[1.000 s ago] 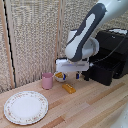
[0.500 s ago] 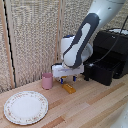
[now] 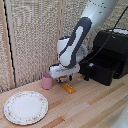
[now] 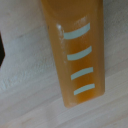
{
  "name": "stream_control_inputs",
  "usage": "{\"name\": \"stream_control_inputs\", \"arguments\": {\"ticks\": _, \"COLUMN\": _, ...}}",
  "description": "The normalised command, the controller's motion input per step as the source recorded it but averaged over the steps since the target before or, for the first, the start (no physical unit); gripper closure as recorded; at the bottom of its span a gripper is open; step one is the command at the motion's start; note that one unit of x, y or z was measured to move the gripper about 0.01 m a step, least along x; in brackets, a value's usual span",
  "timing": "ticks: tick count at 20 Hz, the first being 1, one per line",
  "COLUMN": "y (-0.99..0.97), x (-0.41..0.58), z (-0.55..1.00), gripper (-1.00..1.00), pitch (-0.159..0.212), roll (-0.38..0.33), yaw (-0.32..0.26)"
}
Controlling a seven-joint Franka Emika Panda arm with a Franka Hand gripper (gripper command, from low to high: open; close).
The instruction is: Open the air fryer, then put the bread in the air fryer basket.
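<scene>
Exterior view, left to right: plate (image 3: 26,107) sits on the wooden surface (image 3: 95,107) at the exterior view's left. Pink cup (image 3: 47,81) stands behind it, near the wall. Just right of the cup, the jaws (image 3: 64,78) hang low over the bread (image 3: 69,88), which lies flat on the surface. Fingers point down and look just above the bread's far end; contact can't be confirmed from here. At the exterior view's right, the air fryer (image 3: 115,47) sits with its basket (image 3: 102,70) pulled out and the hollow open on top. So the drawer step reads as done.

Wrist view: the bread (image 4: 77,52) fills the picture, an orange bar with four pale stripes, running lengthwise on the wood. A dark fingertip shows at the picture's left edge, and the jaws are apart. Nothing suggests they hold anything.

Step in hand, as I read it: approach to the bread, grasp not yet made.

Next move calls for:
- jaws spread across the bread's narrow width, not its length
- straight drop until the fingers straddle it
- close, lift clear of the surface
- carry toward the exterior view's right, over the basket rim, then let go inside

Risk: the bread looks low and smooth, so it could skid if the fingers land off-centre.
</scene>
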Motion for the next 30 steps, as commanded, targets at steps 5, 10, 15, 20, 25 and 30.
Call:
{"name": "stream_control_inputs", "arguments": {"ticks": 5, "y": 0.0, "x": -0.397, "z": 0.06, "gripper": -1.0, "pitch": 0.025, "roll": 0.006, "yaw": 0.0}}
{"name": "stream_control_inputs", "arguments": {"ticks": 10, "y": 0.0, "x": -0.178, "z": 0.04, "gripper": -1.0, "pitch": 0.003, "roll": 0.0, "yaw": 0.003}}
{"name": "stream_control_inputs", "arguments": {"ticks": 15, "y": -0.18, "x": 0.072, "z": -0.02, "gripper": -1.0, "pitch": 0.021, "roll": 0.0, "yaw": 0.113}}
{"name": "stream_control_inputs", "arguments": {"ticks": 20, "y": -0.13, "x": 0.098, "z": -0.1, "gripper": -1.0, "pitch": 0.06, "roll": 0.0, "yaw": 0.148}}
{"name": "stream_control_inputs", "arguments": {"ticks": 25, "y": -0.21, "x": 0.106, "z": -0.16, "gripper": -1.0, "pitch": 0.041, "roll": 0.0, "yaw": 0.156}}
{"name": "stream_control_inputs", "arguments": {"ticks": 30, "y": -0.19, "x": 0.098, "z": -0.23, "gripper": -1.0, "pitch": 0.041, "roll": 0.0, "yaw": 0.133}}
